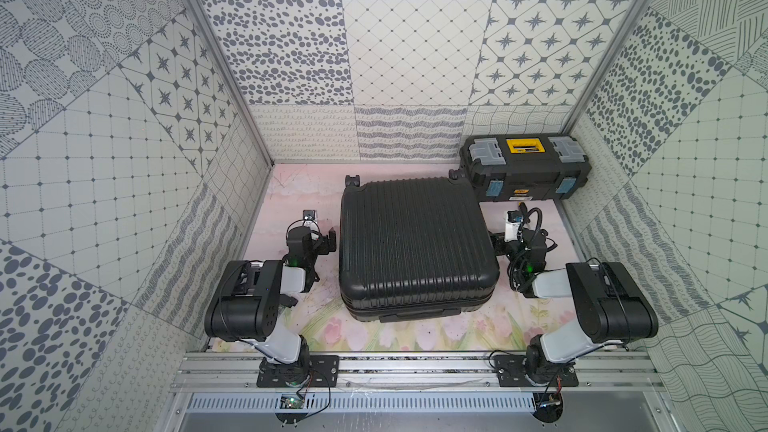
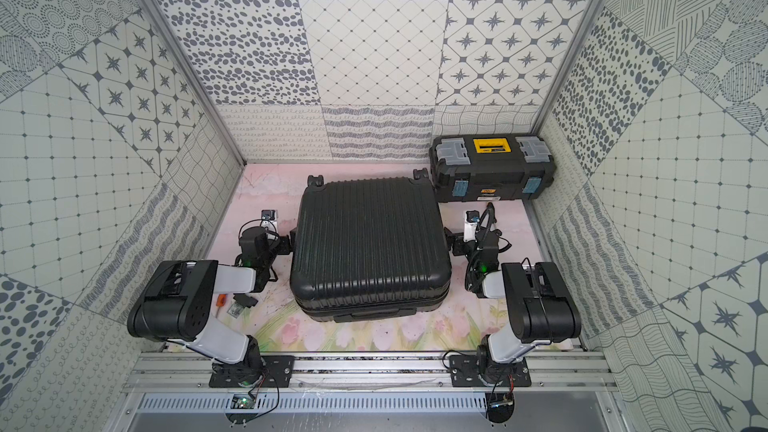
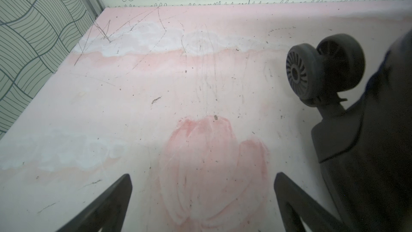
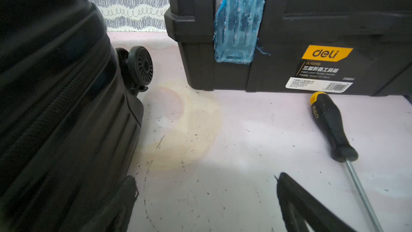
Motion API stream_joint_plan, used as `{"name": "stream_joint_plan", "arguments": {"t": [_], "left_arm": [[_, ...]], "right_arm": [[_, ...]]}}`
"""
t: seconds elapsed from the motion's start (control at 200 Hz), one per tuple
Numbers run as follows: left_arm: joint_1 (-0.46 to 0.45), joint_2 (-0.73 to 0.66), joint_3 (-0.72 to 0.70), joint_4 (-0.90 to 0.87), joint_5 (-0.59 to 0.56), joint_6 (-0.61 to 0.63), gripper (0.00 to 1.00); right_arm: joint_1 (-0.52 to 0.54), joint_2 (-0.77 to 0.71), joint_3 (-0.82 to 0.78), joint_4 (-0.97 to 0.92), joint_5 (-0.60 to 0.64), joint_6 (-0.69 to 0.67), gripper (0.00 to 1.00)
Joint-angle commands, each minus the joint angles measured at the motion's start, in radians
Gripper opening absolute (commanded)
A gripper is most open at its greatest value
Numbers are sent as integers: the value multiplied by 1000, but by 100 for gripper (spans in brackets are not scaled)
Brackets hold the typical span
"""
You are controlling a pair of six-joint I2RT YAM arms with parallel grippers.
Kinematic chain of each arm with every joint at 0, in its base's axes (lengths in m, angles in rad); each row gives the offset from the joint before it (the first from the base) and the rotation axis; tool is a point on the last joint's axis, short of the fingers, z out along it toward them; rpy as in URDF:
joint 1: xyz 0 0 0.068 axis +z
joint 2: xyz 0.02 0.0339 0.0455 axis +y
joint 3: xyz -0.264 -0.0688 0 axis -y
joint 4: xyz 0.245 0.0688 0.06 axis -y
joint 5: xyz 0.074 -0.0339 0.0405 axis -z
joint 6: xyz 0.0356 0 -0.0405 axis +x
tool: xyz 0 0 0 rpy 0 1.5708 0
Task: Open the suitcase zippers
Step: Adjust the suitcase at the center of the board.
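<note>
Suitcase (image 1: 415,243) lies flat, shut, mid table (image 1: 299,201), contents hidden; toolbox (image 1: 525,172) shut too, behind its right corner; my left gripper (image 3: 202,175) and right gripper (image 4: 206,176) flank suitcase, jaws wide apart, holding nothing.

Spread wide and empty — the left end effector (image 3: 202,175) and right end effector (image 4: 206,176), both low, pointing forward.

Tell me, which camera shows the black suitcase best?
Both top views show the whole suitcase, closed, ribbed shell up. The left wrist view shows only a wheel and corner; the right wrist view, one side and a wheel.
</note>
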State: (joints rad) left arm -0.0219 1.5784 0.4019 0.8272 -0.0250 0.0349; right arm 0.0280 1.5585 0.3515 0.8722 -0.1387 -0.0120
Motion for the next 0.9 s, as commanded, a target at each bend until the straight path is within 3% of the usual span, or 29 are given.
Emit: {"name": "stream_joint_plan", "arguments": {"t": [0.0, 0.115, 0.21, 0.26, 0.345, 0.47, 0.61, 0.66, 0.735, 0.785, 0.845, 0.896], "left_arm": [[-21, 6, -11, 80, -68, 21, 99], [-80, -7, -100, 261, -307, 10, 99], [-123, -112, -89, 169, -368, 46, 99], [-153, -206, -72, 74, -411, 70, 99], [-221, -349, -18, -16, -472, 125, 99], [-320, -561, 160, -432, -527, 122, 99], [-356, -773, 335, -905, -380, -18, 99], [-363, -811, 405, -1071, -392, -124, 99], [-363, -812, 553, -1384, -388, -341, 99], [-362, -793, 649, -1553, -256, -370, 99], [-363, -769, 709, -1628, -56, -351, 99], [-363, -759, 702, -1630, -5, -417, 99]], "right_arm": [[-8, -9, 26, 21, -25, -12, 99], [-7, -20, -10, 84, -18, -12, 99], [6, -119, -82, 154, 23, -4, 99], [29, -266, -52, -49, 52, -18, 99], [105, -489, 136, -520, 144, -13, 99], [235, -630, 303, -752, 192, -35, 99], [378, -765, 426, -896, 267, 36, 99], [402, -778, 502, -1007, 311, 177, 99], [398, -777, 653, -1311, 269, 406, 99], [396, -801, 658, -1315, 206, 443, 99], [390, -834, 638, -1302, 139, 493, 99], [376, -832, 644, -1323, 69, 519, 99]]}}
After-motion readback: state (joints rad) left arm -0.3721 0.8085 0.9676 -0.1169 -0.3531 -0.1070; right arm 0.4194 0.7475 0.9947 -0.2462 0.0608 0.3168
